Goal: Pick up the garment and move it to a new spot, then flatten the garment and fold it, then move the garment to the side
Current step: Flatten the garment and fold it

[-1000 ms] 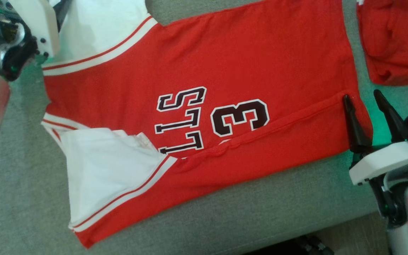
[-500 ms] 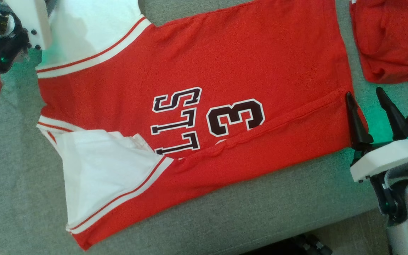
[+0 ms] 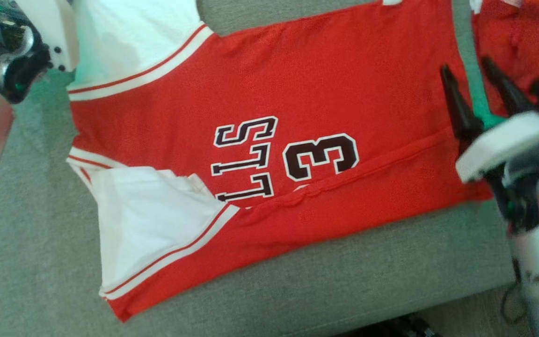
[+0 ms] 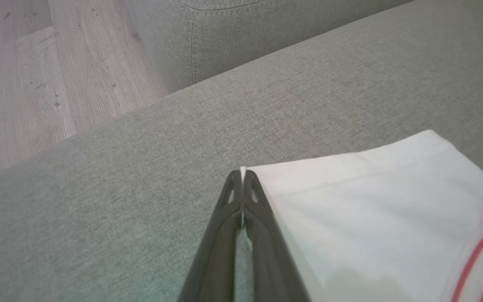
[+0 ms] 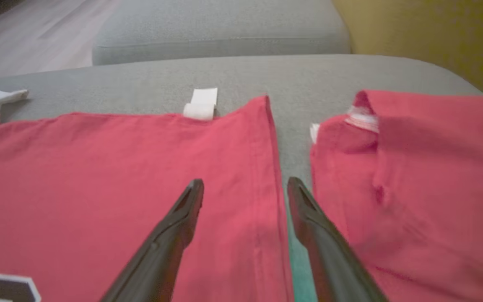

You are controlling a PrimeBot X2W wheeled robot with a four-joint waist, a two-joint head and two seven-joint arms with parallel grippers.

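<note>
A red jersey (image 3: 297, 89) with white sleeves and dark lettering lies spread on the grey cushion (image 3: 325, 281), its near long edge folded over. My left gripper (image 4: 242, 176) is shut on the edge of the far white sleeve (image 4: 371, 218); in the head view its wrist housing (image 3: 21, 42) sits at the top left beside that sleeve. My right gripper (image 3: 465, 65) is open over the jersey's hem (image 5: 273, 167), one finger above the red cloth and the other above the gap to the right, with nothing between them.
A second red garment (image 3: 522, 42) lies crumpled just right of the hem, a narrow strip of cushion between them. A white label (image 5: 201, 102) pokes out at the jersey's far edge. Wood floor (image 4: 36, 75) lies beyond the cushion's edge.
My right gripper has moved away from the folded near corner, farther along the hem, staying open. The left gripper has closed on the sleeve. The head camera has shifted slightly.
</note>
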